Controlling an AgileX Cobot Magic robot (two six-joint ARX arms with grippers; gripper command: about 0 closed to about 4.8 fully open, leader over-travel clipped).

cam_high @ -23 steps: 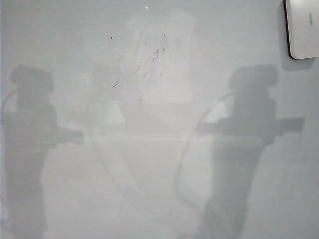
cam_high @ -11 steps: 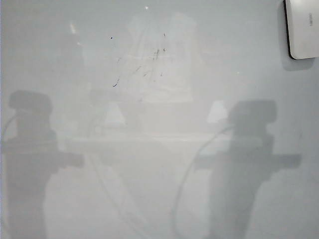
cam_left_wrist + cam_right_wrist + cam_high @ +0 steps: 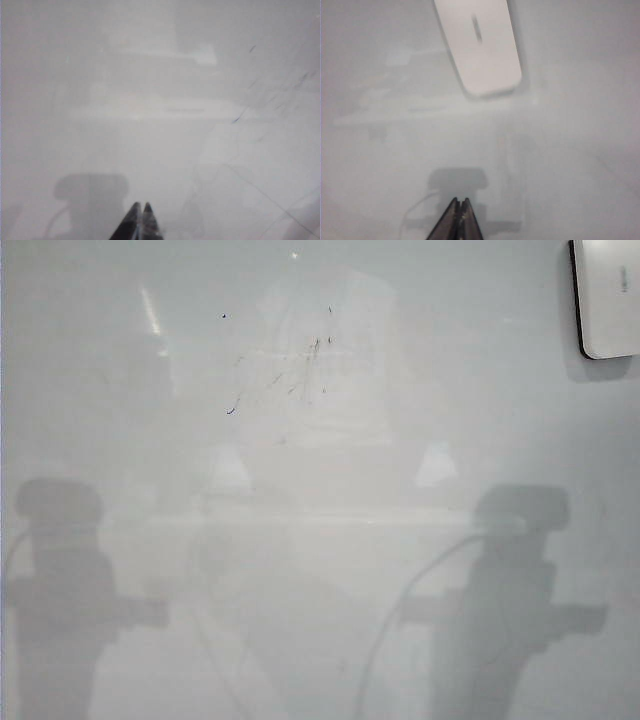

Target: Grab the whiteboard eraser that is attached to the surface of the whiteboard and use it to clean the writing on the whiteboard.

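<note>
While the whiteboard (image 3: 330,570) fills every view as one glossy pale surface, only the grey shadows of the two arms are cast on its lower part in the exterior view; the arms themselves are not seen there. Near the upper middle of the board, faint dark marks (image 3: 300,365) are left: thin strokes and specks, much paler than full writing, which are also caught at the edge of the left wrist view. The whiteboard eraser (image 3: 608,295) is seen stuck flat to the board in the upper right corner of the exterior view, well apart from those marks, and is cut by the frame edge. It is shown again in the right wrist view, ahead of the right gripper (image 3: 458,202), with clear board between the two. The jaws of that gripper are pressed together on nothing. The left gripper (image 3: 140,206) is likewise closed and empty, held off the board. The wiping is judged not yet begun, with the marks remaining.
</note>
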